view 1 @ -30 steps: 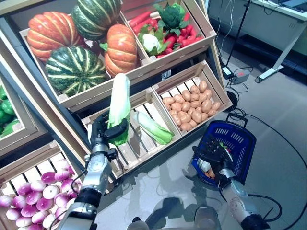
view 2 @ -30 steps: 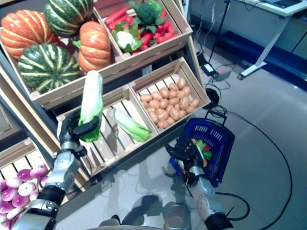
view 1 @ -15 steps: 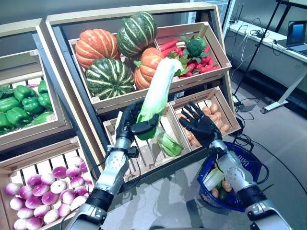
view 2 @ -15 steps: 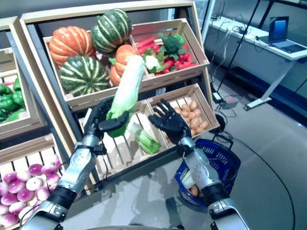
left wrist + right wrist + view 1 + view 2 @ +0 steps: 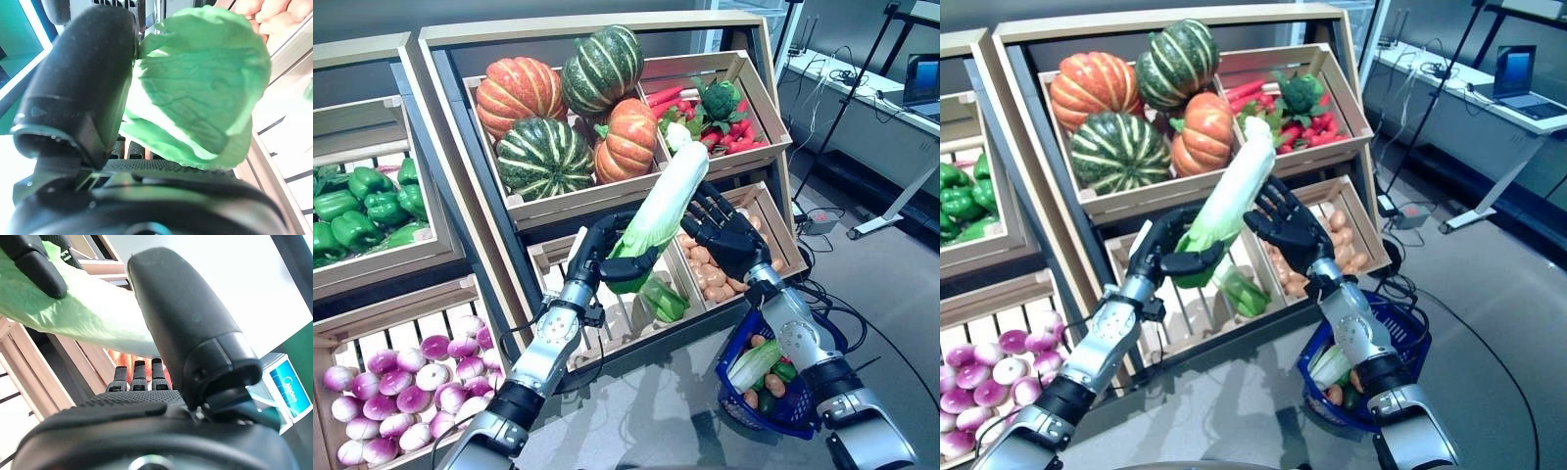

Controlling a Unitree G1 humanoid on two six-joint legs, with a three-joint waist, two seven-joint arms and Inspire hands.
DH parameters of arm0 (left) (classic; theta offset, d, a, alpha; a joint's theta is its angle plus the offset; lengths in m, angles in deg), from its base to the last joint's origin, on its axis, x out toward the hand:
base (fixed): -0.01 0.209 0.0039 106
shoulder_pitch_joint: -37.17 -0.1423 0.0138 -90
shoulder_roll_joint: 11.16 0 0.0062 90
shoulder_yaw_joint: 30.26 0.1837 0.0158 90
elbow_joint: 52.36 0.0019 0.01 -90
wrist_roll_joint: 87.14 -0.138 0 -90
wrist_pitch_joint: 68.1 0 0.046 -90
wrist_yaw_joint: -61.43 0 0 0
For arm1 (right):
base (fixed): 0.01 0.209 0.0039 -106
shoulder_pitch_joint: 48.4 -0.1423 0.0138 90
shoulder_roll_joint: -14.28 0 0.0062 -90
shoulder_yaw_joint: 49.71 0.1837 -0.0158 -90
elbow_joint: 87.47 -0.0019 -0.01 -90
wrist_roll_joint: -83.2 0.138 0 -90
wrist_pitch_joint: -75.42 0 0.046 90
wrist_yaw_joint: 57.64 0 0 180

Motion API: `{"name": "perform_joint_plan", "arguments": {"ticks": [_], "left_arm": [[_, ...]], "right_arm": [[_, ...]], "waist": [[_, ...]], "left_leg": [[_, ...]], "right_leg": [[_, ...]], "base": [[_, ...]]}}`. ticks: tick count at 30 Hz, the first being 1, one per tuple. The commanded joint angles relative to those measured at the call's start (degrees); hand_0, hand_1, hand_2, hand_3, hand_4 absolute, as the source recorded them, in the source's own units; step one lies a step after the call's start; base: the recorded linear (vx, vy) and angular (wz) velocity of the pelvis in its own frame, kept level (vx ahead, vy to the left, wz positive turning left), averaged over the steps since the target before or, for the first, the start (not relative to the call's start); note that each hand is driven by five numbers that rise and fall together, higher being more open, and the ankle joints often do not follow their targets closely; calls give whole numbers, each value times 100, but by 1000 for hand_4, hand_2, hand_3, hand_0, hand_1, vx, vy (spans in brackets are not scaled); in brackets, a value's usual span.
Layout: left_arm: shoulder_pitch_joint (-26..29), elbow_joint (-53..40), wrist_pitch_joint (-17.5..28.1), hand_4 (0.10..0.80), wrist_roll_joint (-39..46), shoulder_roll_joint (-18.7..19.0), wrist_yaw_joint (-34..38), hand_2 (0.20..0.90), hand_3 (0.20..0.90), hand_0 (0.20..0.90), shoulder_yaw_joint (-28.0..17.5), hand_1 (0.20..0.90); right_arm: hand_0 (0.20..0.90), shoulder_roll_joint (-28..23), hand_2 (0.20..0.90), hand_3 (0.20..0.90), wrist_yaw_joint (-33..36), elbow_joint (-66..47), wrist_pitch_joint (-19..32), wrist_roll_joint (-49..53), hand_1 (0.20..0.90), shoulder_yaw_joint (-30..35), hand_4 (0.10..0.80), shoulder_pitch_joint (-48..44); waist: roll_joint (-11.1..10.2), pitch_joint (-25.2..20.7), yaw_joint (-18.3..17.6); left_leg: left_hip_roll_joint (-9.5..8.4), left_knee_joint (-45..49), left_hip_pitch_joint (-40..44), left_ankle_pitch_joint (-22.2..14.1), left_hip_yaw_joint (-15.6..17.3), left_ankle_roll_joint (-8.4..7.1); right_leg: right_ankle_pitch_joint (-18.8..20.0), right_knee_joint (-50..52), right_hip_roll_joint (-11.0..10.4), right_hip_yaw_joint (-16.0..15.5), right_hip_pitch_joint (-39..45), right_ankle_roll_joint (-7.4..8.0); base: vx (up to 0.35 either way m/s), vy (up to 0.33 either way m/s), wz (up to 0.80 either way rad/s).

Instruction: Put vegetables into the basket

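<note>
My left hand (image 5: 603, 258) is shut on the green leafy end of a long white-and-green napa cabbage (image 5: 664, 206), held tilted in front of the shelves. The left wrist view shows its leaf (image 5: 205, 83) against the thumb. My right hand (image 5: 726, 231) is open with its fingers spread, right beside the cabbage's white upper part; the cabbage (image 5: 88, 313) lies just past its thumb. A blue basket (image 5: 781, 419) sits low under my right forearm and holds another cabbage (image 5: 751, 364) and other vegetables. A second leafy green (image 5: 662, 299) lies in the slatted crate.
Wooden shelf crates hold pumpkins (image 5: 558, 108), red vegetables with broccoli (image 5: 724, 106), potatoes (image 5: 697, 262), green peppers (image 5: 362, 206) and purple-white turnips (image 5: 391, 392). A desk with a laptop (image 5: 920, 93) stands at the back right.
The camera has lifted. My right hand rose from the basket up to the cabbage. My left hand tipped the cabbage rightwards towards it.
</note>
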Motion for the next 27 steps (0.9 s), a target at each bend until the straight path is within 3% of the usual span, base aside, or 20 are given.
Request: {"name": "perform_joint_plan", "arguments": {"ticks": [1, 9, 20, 27], "left_arm": [[1309, -306, 606, 400, -494, 129, -168, 300, 300, 300, 401, 300], [1525, -284, 804, 400, -1231, 205, 29, 300, 300, 300, 694, 300], [1902, -482, 1238, 400, -2994, 475, 1150, 300, 300, 300, 1301, 300], [1960, -528, 1500, 400, -3371, 494, 1494, 300, 300, 300, 1634, 300]], "right_arm": [[900, 64, 900, 900, -307, -200, 278, 422, 900, 316, 800, -1392], [900, 193, 900, 900, -260, 132, 228, 894, 900, 188, 800, -1681], [900, 520, 900, 900, 878, 555, 446, 1679, 900, 242, 800, -1913], [900, 728, 900, 900, 1004, 545, 590, 2221, 900, 311, 800, -2128]], "waist": [[-141, -297, 42], [-137, -328, 47], [-129, -364, 2], [-127, -330, -20]], "left_leg": [[-324, 5, -66, -403, -185, 237], [-338, 5, -49, -417, -203, 228], [-366, 5, -41, -455, -213, 239], [-369, 5, -59, -458, -206, 231]], "right_leg": [[-373, 73, 115, 40, 272, -290], [-376, 63, 100, 63, 297, -273], [-376, 56, 95, 162, 291, -254], [-370, 67, 98, 226, 247, -251]], "base": [[0, 0, 0], [0, 0, 0], [0, 0, 0], [-10, 3, 0]]}}
